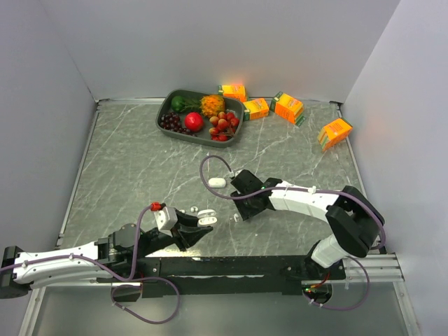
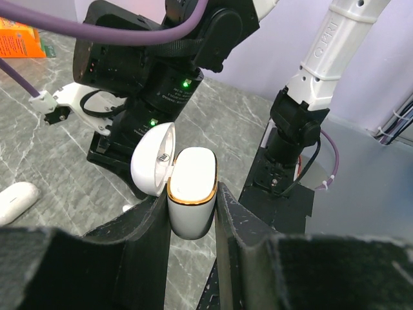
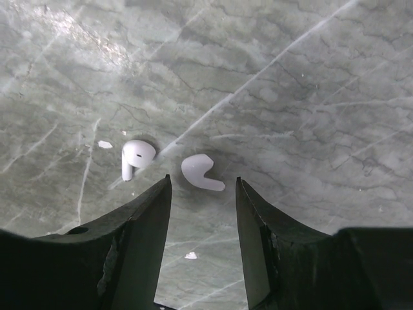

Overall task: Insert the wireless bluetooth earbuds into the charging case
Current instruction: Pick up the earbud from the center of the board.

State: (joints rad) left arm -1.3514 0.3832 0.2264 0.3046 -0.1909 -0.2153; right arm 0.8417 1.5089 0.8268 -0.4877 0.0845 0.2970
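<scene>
- Earbuds [image 3: 197,169]: I count four in plain sight, all loose on the worktop [image 3: 290,97]. One is a stemmed earbud [image 3: 134,157], and another lies right beside it without touching.
- So by my read, nothing's gone in yet. These four at least are left to pick up and seat.
- The charging case [image 2: 192,177] is off the worktop with its lid [image 2: 153,160] flipped open. The left gripper [image 2: 192,197] is clamped narrow on its body, so "open the case and present it" looks done. Can't see down into the wells, so no idea if anything's already inside.
- The right gripper [image 3: 203,187] hangs over the worktop with its jaws parted and nothing between them. The nearer earbud sits just ahead of the gap, so I'd guess that's the pick it's lined up for.
- Cases: two total. There's the held one plus a second white case [image 1: 217,182], closed, lying on the worktop near the right arm.
- Two of the earbuds are by the left gripper in the top view.
- Background clutter: one fruit tray [image 1: 165,112] and four orange juice cartons [image 1: 334,133] at the far end.
</scene>
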